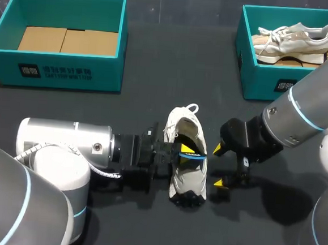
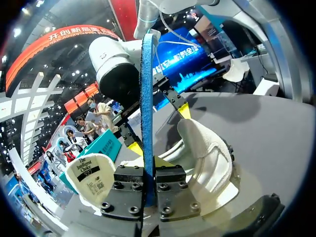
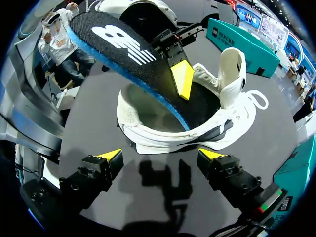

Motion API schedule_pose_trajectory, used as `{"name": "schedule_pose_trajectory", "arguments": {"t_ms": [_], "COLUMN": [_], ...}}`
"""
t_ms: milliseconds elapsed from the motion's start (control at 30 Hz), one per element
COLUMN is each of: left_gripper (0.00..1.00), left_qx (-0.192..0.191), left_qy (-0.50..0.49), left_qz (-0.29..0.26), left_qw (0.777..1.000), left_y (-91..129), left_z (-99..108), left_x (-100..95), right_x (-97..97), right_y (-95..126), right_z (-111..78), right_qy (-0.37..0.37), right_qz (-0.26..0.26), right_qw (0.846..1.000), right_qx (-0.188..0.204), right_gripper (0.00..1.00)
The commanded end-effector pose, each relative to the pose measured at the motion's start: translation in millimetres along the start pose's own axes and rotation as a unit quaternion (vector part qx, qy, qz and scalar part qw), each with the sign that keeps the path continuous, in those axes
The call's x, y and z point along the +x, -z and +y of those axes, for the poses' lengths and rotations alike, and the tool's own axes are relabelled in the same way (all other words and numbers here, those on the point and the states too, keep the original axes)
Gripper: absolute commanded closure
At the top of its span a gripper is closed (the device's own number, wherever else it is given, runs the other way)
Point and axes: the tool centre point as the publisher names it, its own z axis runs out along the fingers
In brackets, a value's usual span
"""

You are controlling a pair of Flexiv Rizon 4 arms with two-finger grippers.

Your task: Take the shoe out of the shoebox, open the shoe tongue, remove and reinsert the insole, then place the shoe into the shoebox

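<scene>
White mesh sneaker [image 1: 181, 129] is sitting on the dark table [image 1: 156, 71] in the head view, well apart from both teal shoeboxes [image 1: 60, 72]. The left gripper [image 1: 188, 153] is pinching the blue-edged insole [image 1: 191, 157] over the sneaker's opening, and the right gripper [image 1: 219, 165] is hanging spread just beside it. The left wrist view is showing the insole [image 2: 146, 98] edge-on, held between that gripper's own fingers. In the right wrist view, the insole's [image 3: 123, 49] lower end is disappearing inside the sneaker [image 3: 197, 133].
</scene>
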Motion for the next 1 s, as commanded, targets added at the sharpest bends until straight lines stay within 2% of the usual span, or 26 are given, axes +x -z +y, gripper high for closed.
{"name": "schedule_pose_trajectory", "arguments": {"t_ms": [33,167,267,300,400,667,1000], "left_gripper": [1.00,1.00,1.00,0.90,0.80,0.79,0.75], "left_qx": [-0.012,-0.015,-0.010,-0.006,0.002,0.009,0.018], "left_qy": [0.000,0.005,0.007,0.007,0.011,0.017,0.011], "left_qz": [0.003,0.002,0.003,0.003,0.000,0.000,0.024], "left_qw": [1.000,1.000,1.000,1.000,1.000,1.000,0.999], "left_y": [-12,-13,-9,-7,-2,7,-3], "left_z": [12,16,10,7,0,-21,-34], "left_x": [-3.8,-3.7,-2.7,-2.6,-2.7,-1.4,4.7], "right_x": [1.4,1.4,1.4,1.4,1.4,1.4,1.4], "right_y": [-1,-1,-1,-1,-1,-1,-1], "right_z": [0.1,0.1,0.1,0.1,0.1,0.1,0.1], "right_qy": [0.000,0.000,0.000,0.000,0.000,0.000,0.000], "right_qz": [-0.002,-0.002,-0.002,-0.002,-0.002,-0.002,-0.002], "right_qw": [1.000,1.000,1.000,1.000,1.000,1.000,1.000], "right_qx": [0.000,0.000,0.000,0.000,0.000,0.000,0.000], "right_gripper": [0.00,0.00,0.00,0.00,0.00,0.00,0.00]}}
